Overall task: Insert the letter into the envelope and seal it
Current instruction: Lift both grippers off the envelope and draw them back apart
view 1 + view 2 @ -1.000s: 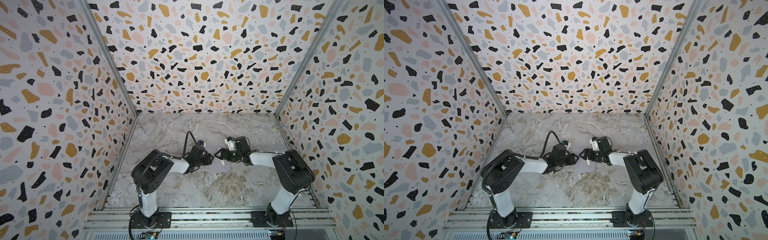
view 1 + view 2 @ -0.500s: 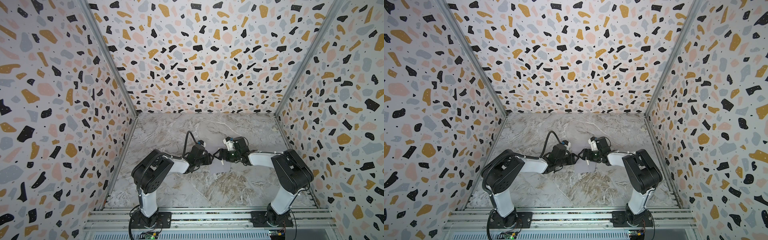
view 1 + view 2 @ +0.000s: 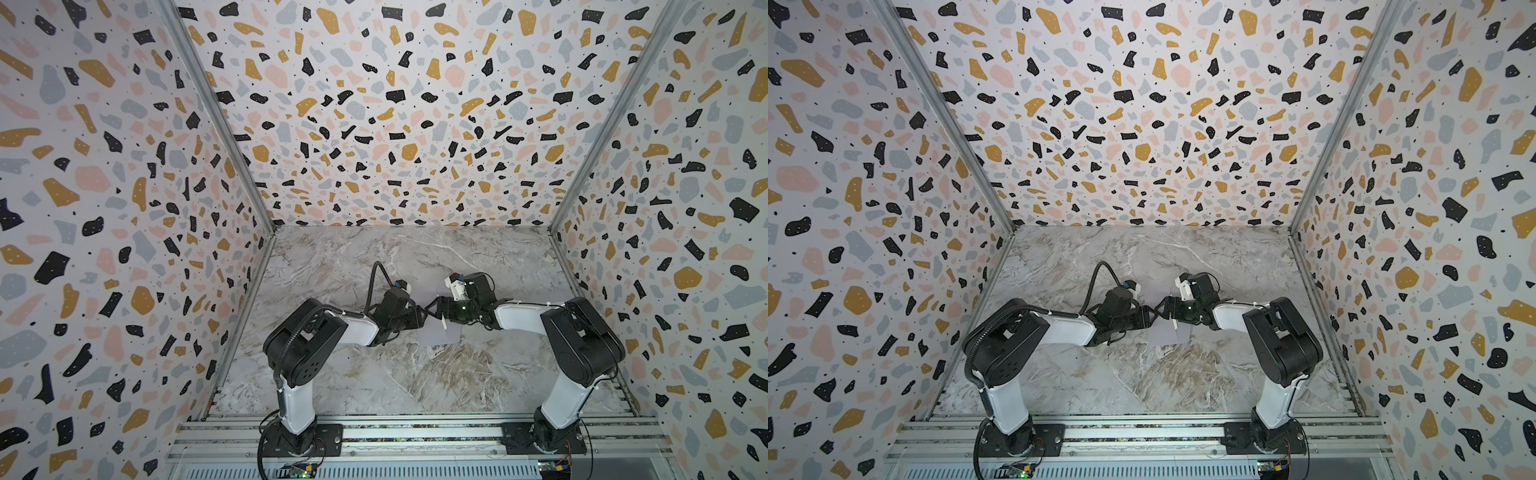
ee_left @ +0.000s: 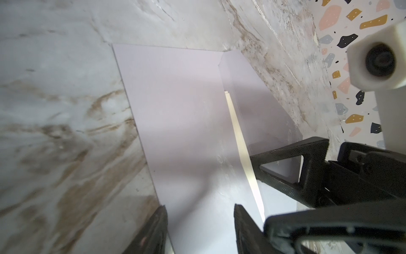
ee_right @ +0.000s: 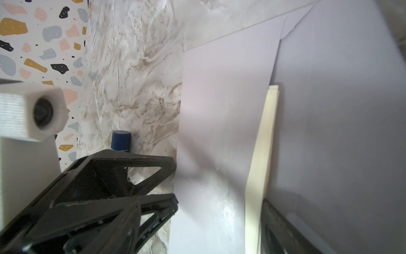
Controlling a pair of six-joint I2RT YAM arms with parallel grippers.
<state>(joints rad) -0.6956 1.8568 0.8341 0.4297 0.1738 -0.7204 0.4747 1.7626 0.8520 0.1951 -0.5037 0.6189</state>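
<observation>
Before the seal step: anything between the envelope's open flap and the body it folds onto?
Yes. A finger of the right gripper lies in the crease beside the letter's exposed edge, above the envelope's flap. Nothing else visible.

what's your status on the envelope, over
Both open: left gripper over the envelope, right gripper at the opened-out flap. Edge of the letter shows in the mouth, unsealed. A right gripper finger is in the flap's way.

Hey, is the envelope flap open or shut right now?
Open: the flap lies opened out flat, not folded down, and a cream strip of the letter shows in the gap beside it.
</observation>
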